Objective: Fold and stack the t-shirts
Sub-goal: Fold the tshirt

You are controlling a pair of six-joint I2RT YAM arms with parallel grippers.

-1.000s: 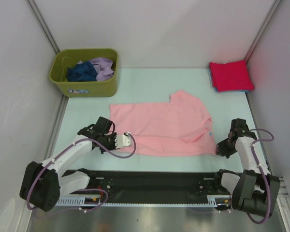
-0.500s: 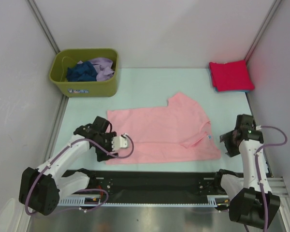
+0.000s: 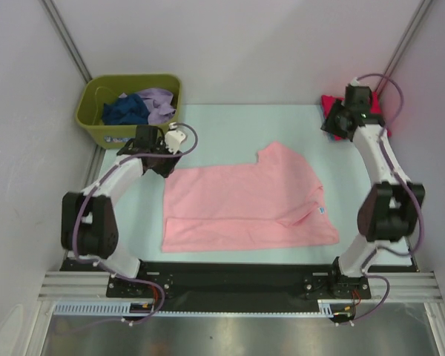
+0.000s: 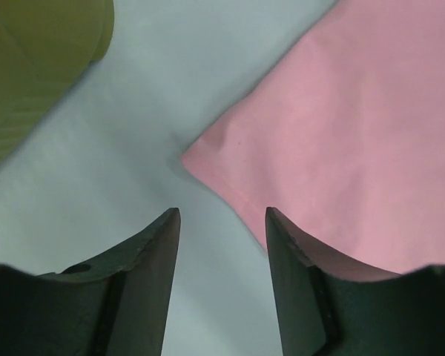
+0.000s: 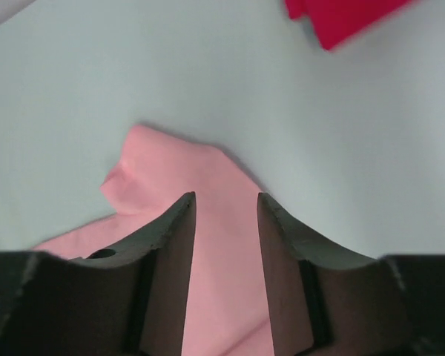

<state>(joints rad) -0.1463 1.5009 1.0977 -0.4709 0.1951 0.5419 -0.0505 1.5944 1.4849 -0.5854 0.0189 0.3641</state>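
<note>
The large light pink t-shirt lies flat on the table, its near edge straight and a sleeve flap at its right. My left gripper hovers open just off the shirt's far-left corner, nothing between its fingers. My right gripper is raised at the far right beside the folded red t-shirt, open and empty; the pink shirt's far corner shows below it. The navy t-shirt and lavender t-shirt sit bunched in the bin.
The olive-green bin stands at the far left corner, close behind my left gripper; its wall fills the upper left of the left wrist view. White walls enclose the table on three sides. The red t-shirt is partly hidden by my right arm.
Both grippers opened and let go of the pink shirt's near corners. Both arms swung to the far side: the left to the shirt's far-left corner, the right up beside the red shirt.
</note>
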